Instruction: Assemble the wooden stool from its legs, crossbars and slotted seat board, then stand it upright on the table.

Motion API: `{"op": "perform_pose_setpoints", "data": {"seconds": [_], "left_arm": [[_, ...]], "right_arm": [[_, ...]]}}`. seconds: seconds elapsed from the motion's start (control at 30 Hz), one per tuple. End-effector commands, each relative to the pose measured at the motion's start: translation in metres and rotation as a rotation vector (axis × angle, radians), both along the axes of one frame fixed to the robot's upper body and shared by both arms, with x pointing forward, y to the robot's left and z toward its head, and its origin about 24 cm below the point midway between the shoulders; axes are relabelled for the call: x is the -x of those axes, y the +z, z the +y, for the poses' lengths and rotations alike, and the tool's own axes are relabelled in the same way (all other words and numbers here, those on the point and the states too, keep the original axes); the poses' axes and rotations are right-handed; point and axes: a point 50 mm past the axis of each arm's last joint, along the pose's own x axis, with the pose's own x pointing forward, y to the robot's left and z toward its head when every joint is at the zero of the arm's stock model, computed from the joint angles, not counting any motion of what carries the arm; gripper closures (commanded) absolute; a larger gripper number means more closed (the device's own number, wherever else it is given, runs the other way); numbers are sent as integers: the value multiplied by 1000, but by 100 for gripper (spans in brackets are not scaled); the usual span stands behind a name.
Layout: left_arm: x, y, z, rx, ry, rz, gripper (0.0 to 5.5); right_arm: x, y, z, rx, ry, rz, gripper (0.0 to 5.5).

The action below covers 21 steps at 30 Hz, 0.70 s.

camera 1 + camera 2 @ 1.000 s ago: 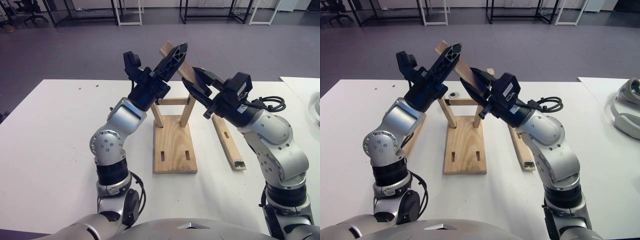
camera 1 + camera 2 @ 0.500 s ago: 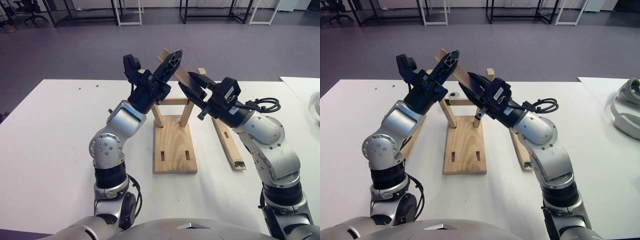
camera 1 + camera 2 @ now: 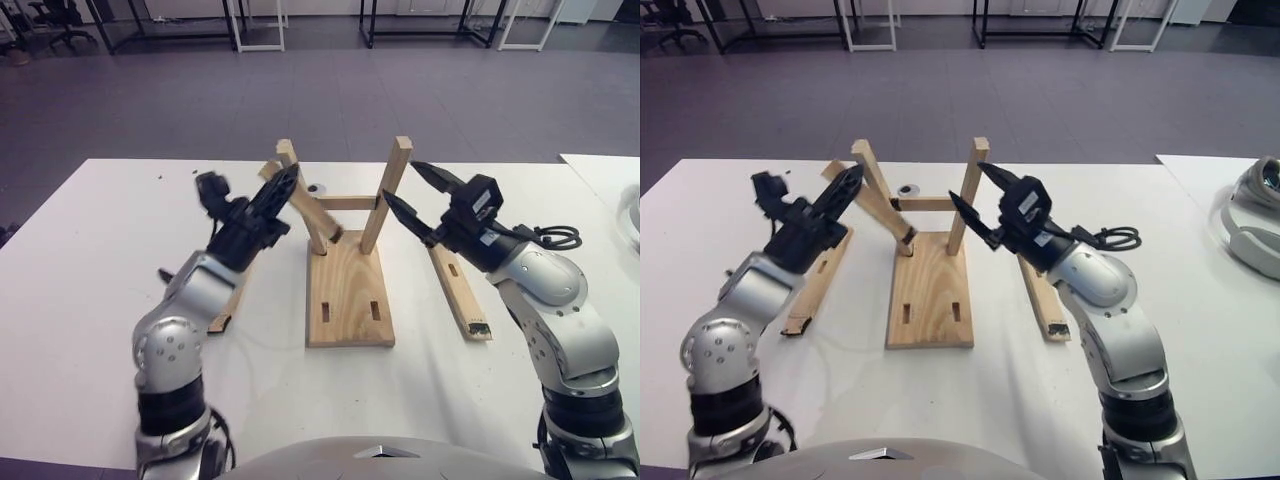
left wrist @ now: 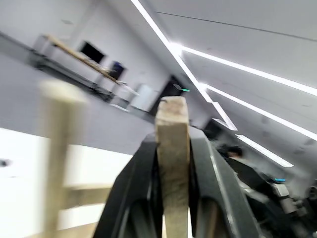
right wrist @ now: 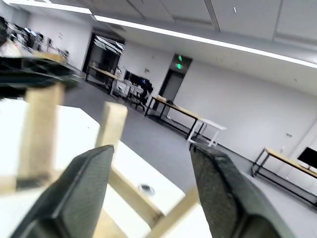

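Over the far end of the seat [image 3: 346, 290], the left gripper [image 3: 288, 180] pinches a crossbar [image 3: 315, 215], its long axis slanting down to the foot of the standing frame [image 3: 348, 203]. The right gripper [image 3: 400, 181], spread, hangs just right of the upright post [image 3: 377, 215], the nearer arm to it.

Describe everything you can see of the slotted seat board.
The slotted seat board is a rectangular plank of pale wood, lying flat on the white table, its long side running away from the robot. Two small rectangular slots near its near end are empty. At its far end a left leg and a right leg stand on it, leaning apart, joined by a crossbar.
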Motion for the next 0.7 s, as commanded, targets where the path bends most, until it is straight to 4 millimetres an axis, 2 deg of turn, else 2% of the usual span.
{"op": "perform_pose_setpoints", "data": {"seconds": [0.03, 0.13, 0.27, 0.4, 0.5, 0.7], "left_arm": [[0, -34, 63, -206, 323, 89, 510], [-5, -54, 87, -199, 458, 137, 510], [-12, -71, 96, -150, 518, 162, 510], [-23, -78, 94, -124, 517, 157, 510], [-24, -83, 92, -128, 501, 164, 510], [-20, -102, 98, -270, 489, 219, 510]], "right_arm": [[-11, -38, -51, 54, -234, 141, 268], [-17, -60, -68, 72, -330, 196, 268], [-16, -81, -65, 61, -332, 236, 268], [-16, -89, -61, 49, -325, 245, 268], [-15, -93, -59, 49, -315, 253, 268], [-15, -98, -58, 57, -309, 265, 268]]}}
